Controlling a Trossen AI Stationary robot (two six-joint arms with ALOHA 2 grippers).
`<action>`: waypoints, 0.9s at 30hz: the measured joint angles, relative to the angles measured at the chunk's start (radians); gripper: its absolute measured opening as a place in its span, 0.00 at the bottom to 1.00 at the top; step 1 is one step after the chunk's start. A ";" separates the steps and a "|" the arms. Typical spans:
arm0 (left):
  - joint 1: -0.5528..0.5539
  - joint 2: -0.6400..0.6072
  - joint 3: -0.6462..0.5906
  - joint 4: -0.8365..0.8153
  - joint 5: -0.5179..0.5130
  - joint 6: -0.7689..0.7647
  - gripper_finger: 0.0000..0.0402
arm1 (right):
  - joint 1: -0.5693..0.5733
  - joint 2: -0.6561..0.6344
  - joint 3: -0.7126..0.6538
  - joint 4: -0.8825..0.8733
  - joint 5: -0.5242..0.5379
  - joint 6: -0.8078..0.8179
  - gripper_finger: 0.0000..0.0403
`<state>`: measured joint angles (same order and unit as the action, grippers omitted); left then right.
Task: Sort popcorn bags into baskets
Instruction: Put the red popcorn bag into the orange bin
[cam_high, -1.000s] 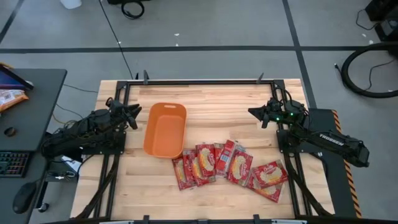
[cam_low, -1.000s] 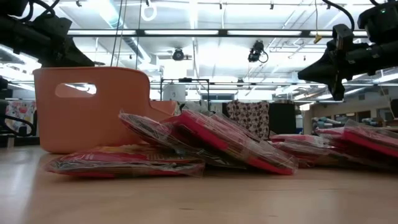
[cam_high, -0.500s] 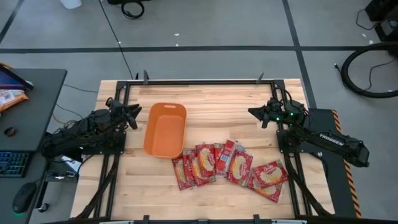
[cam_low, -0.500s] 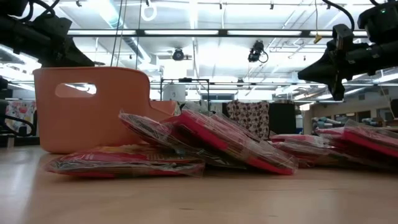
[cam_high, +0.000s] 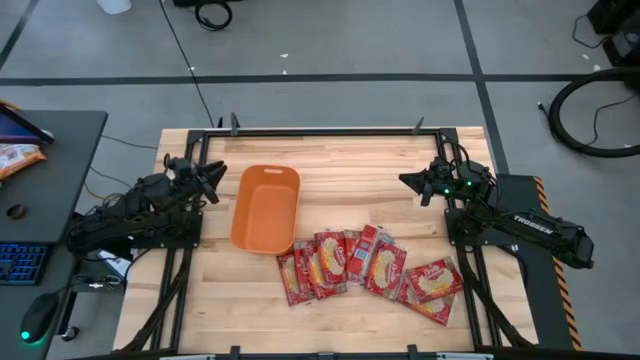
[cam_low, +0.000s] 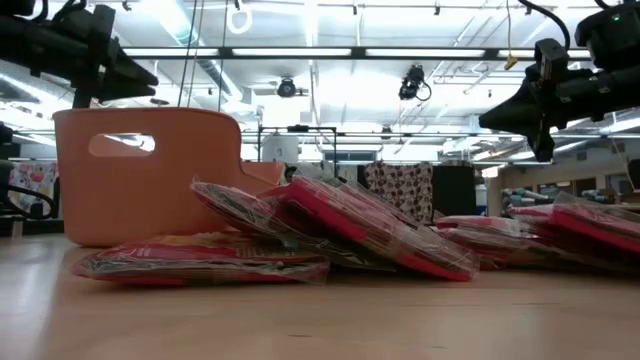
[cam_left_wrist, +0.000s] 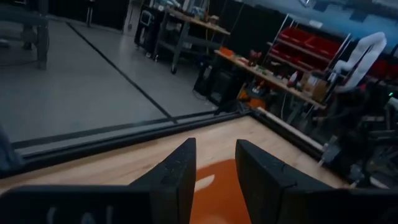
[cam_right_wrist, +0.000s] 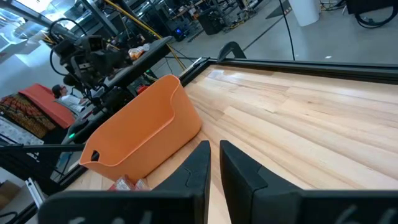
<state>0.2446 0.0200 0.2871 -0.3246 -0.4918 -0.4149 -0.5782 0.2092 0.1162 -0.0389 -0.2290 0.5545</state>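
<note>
Wooden table (cam_high: 340, 160) as a second ago: nothing on it shifted. Orange tub (cam_high: 266, 208) on the left half, empty, in the same spot. Red bags (cam_high: 365, 265) spread in an overlapping row along the near edge, from just beside the tub's near corner out towards the right arm. None in the tub and none lifted. Hard to tell from above whether the leftmost bag touches the tub wall, though from table height it seems to lie just in front of it.

Only one change, and a small one. Left gripper (cam_high: 213, 172) has drawn slightly back and up from where it hung half a second ago. Now sits above the table just left of the tub's far end and, from table height, higher above the tub rim than before. Fingers parted with a clear gap, nothing between them. In the left wrist view they are aimed over the tub, not at the bags.

Right gripper (cam_high: 405, 180) unmoved, just inside the right edge of the table, well apart from the bags. Fingers nearly closed, empty.

Reads as the left arm just stirring, so sorting not yet begun. Every bag left to pick, and neither gripper near one yet.
</note>
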 joint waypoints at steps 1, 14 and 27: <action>0.000 0.000 0.000 0.012 0.000 0.000 0.29 | 0.000 0.000 0.000 0.000 0.000 0.000 0.10; 0.000 0.051 0.000 0.269 0.319 0.008 0.29 | 0.000 0.000 0.000 0.000 0.000 0.000 0.10; -0.067 0.442 0.000 0.464 0.583 0.024 0.29 | 0.000 0.000 0.000 0.000 0.000 0.000 0.10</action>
<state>0.1776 0.4620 0.2871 0.1398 0.0909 -0.3907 -0.5781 0.2089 0.1158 -0.0387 -0.2288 0.5545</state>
